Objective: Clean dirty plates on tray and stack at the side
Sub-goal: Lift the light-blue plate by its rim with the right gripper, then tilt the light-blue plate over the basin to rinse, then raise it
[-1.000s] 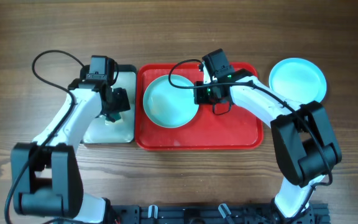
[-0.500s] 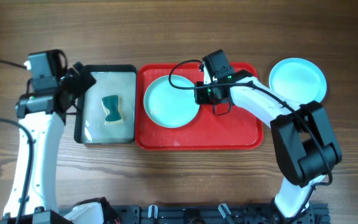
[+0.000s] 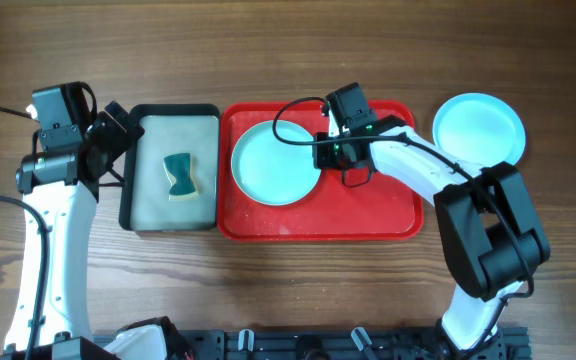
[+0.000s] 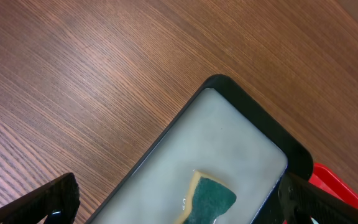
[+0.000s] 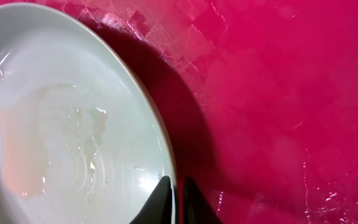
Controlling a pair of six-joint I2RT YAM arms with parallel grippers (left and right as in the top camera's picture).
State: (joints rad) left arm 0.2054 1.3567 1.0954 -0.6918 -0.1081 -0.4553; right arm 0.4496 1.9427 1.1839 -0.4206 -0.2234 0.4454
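The pale aqua plate (image 3: 273, 162), round and without a long axis, is lying face-up on the red tray's (image 3: 368, 215) left half. The right pincer (image 3: 326, 150) is pinching its right rim, and the left pincer (image 3: 118, 145) is gaping wide beside the sponge tub's left edge.

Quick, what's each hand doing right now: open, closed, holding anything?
Left hand: open, holding nothing.
Right hand: closed on the rim of the plate on the red tray.
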